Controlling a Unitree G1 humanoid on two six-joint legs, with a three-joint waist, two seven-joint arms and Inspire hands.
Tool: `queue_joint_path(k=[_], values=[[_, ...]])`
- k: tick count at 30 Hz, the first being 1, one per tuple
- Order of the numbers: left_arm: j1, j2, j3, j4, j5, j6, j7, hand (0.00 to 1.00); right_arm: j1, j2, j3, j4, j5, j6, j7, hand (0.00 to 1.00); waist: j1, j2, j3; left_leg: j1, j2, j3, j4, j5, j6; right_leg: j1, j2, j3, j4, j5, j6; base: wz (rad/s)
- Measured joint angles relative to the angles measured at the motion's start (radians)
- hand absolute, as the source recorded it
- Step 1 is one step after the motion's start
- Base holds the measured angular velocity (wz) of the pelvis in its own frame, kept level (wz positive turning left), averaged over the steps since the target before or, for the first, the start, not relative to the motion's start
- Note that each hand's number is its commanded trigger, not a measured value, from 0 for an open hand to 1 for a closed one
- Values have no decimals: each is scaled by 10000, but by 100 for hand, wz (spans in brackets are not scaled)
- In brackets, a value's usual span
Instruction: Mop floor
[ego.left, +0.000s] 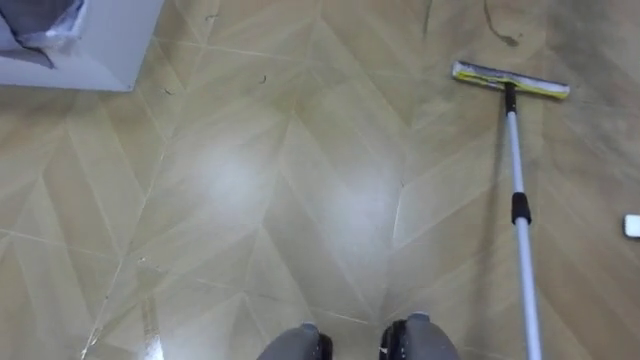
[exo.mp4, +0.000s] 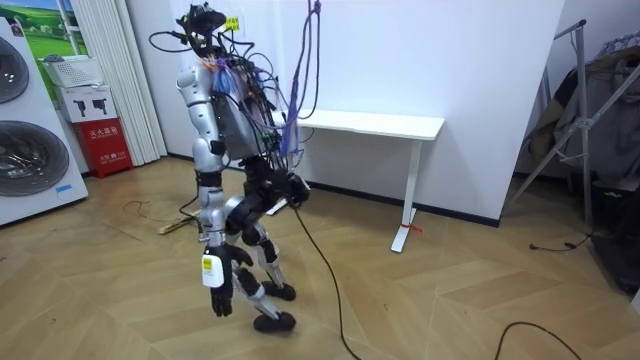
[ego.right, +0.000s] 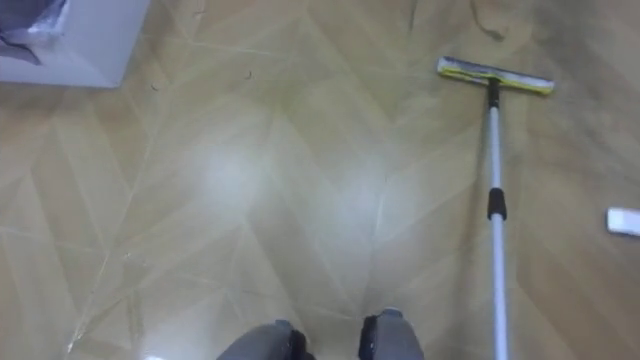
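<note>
The flat mop rests its yellow head on the herringbone wood floor ahead on our right, pole running back past our feet. Our left hand hangs low, fingers loosely spread. Our right hand sits behind the hip, and we cannot tell whether it grips anything.

Glossy wood-look floor in herringbone planks — the mop has a smooth, shiny metal pole.
</note>
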Motion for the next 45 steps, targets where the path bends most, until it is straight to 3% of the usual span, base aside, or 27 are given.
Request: queue_joint_path(k=[1, 2, 3, 5, 6, 8, 9, 11, 13, 14, 15, 17, 20, 23, 25, 26, 28, 30, 31, 33, 34, 36, 38, 39, 41, 44, 45], values=[[-4, 2, -7, -16, 1, -3, 5, 0, -280, -90, 4, -11, 2, -5, 47, 100, 57, -61, 0, -215, 76, 16, 433, 330, -58, 16, 52, 17, 116, -125, -38, -13], [-3, 28, -6, -27, 2, -7, 4, 0, -866, -244, 13, -84, 5, -42, 132, 100, 163, -177, 48, -657, 240, 39, 1194, 1189, -157, 97, 155, 30, 270, -279, -83, -9], [16, 69, -8, -17, 6, -8, -27, 0, -1337, -410, 61, -190, 61, -117, 279, 100, 316, -360, 92, -1059, 332, 63, 1637, 1600, -209, 212, 249, 38, 346, -455, -173, -6], [112, 116, -15, -121, 8, -15, -110, 0, -1752, -656, 238, -418, 410, -308, 449, 100, 453, -359, 87, -1681, 533, 40, 1304, 1253, -67, 425, 491, 73, 329, -669, -246, 8], [190, 168, -4, -227, 26, -35, -177, 0, -1779, -777, 235, -591, 615, -433, 556, 100, 580, -443, 141, -1908, 553, 61, 269, 844, 17, 700, 545, 131, 284, -862, -243, 25], [296, 227, 39, -308, 33, -46, -376, 0, -1637, -788, 161, -600, 682, -442, 596, 100, 563, -370, 128, -1865, 493, 56, -2143, 853, -27, 1342, 609, 135, -64, -1155, -144, 52], [316, 269, 34, -396, 32, -68, -550, 0, -1315, -771, 169, -600, 882, -437, 675, 100, 561, -316, 106, -1716, 452, 121, -3269, 1062, 316, 1799, 679, 275, -390, -1346, -47, 54], [352, 280, 37, -363, 39, -84, -723, 0, -719, -764, 163, -547, 967, -436, 822, 100, 515, -295, 59, -1296, 385, 447, -3490, 771, 820, 2225, 621, 630, -714, -1447, 169, 32], [333, 215, 145, -368, 296, -87, -780, 0, -143, -779, 178, -358, 897, -435, 816, 100, 479, -283, 53, -794, 201, 808, -3496, 348, 1122, 2206, 250, 825, 99, -1048, 857, 4], [346, 135, 149, -335, 449, -111, -755, 0, 392, -791, 261, -283, 860, -435, 807, 100, 254, -119, -30, -478, -25, 856, -3482, 47, 1259, 2098, -5, 804, 827, -488, 1058, 12], [344, 51, 204, -478, 459, -179, -751, 0, 1069, -776, 322, -280, 839, -434, 762, 100, 116, 115, -167, -239, -128, 830, -3473, -191, 1363, 1881, -29, 836, 1536, 357, 1125, 17], [285, -2, 275, -717, 482, -293, -664, 0, 1892, -609, 375, -281, 831, -426, 685, 100, -102, 421, -176, 177, -309, 533, -3678, -448, 1370, 1419, -25, 904, 2304, 1457, 1127, -7], [270, -112, 339, -916, 466, -340, -204, 0, 2624, -140, 470, -278, 812, -341, 569, 100, -275, 614, -82, 721, -486, -193, -4121, -593, 1202, -19, 25, 922, 1780, 896, 1011, -51], [348, -291, 262, -912, 465, -197, 161, 0, 2736, 423, 619, -253, 349, -248, 338, 100, -527, 591, -18, 1302, -629, -1108, -4358, -759, 876, -281, 148, 799, -1713, 1109, 933, -58], [337, -447, 250, -905, 400, -103, 315, 0, 2605, 582, 589, -304, 60, -22, 310, 100, -661, 537, 8, 1362, -570, -1195, -3947, -1070, 537, -120, -17, 458, -1794, 1492, 613, -11], [343, -496, 240, -882, 392, -105, 318, 0, 2388, 593, 564, -261, 47, 158, 290, 100, -658, 583, 3, 1309, -386, -1058, -3431, -1111, 430, 52, -92, 109, -1588, 1349, 382, 18], [353, -422, 235, -867, 355, -40, 321, 0, 1746, 501, 435, -50, -106, 288, 226, 100, -567, 559, -10, 1072, -175, -821, -2417, -1052, 255, 198, -244, -348, -1120, 841, 194, 19], [363, -266, 8, -833, 6, 24, 389, 0, 414, 4, 219, 143, -426, 321, 208, 100, -272, 293, 30, 383, 206, -569, -605, -536, -287, 162, -234, -455, -313, 152, 22, 11], [371, -233, -45, -813, -54, 26, 391, 0, 64, -149, 223, 165, -480, 291, 206, 100, -193, 244, 27, 198, 268, -523, -181, -306, -338, 164, -232, -460, -148, 7, -1, 9], [476, 4, -420, -909, -282, 27, 376, 0, -1139, -731, 542, -27, -510, -104, 203, 100, 173, -105, 68, -702, 318, -434, 1265, 863, -519, 196, -199, -395, 364, -490, -161, 10], [510, 63, -423, -942, -281, 27, 365, 0, -1338, -849, 615, -178, -467, -194, 230, 100, 289, -192, 68, -947, 386, -385, 1306, 804, -501, 197, -196, -396, 426, -578, -196, 20], [595, 262, -384, -934, -216, 26, 290, 0, -1808, -1147, 597, -633, -189, -763, 245, 100, 380, -302, 105, -1771, 452, -312, 65, 358, -216, 557, 14, -256, 451, -863, -150, 57], [658, 393, -381, -998, -169, 2, 119, 0, -1623, -1166, 568, -672, 141, -774, 245, 100, 360, -311, 84, -1725, 209, -300, -2338, 468, -261, 1171, 210, 65, 130, -1151, 3, 94], [697, 450, -358, -1003, -16, -31, -40, 0, -1304, -1090, 566, -676, 471, -756, 260, 100, 358, -325, 46, -1602, 98, -215, -3108, 777, 189, 1482, 279, 281, -154, -1335, 175, 89], [710, 358, -351, -967, 235, -17, -212, 0, -654, -1032, 567, -660, 902, -746, 373, 100, 347, -347, 1, -1261, 231, 267, -3331, 534, 756, 1880, 291, 611, -578, -1402, 368, 43], [873, 47, -272, -986, 1002, -13, -380, 0, 455, -922, 621, -471, 844, -745, 392, 100, 320, -194, -7, -474, 224, 951, -3357, -46, 1208, 1964, -63, 936, 182, -786, 1132, -28], [838, -32, -142, -976, 978, -104, -372, 0, 950, -802, 636, -466, 693, -742, 316, 100, 245, 12, -56, -194, 210, 981, -3422, -271, 1249, 1952, -54, 969, 471, -328, 1215, -49]])
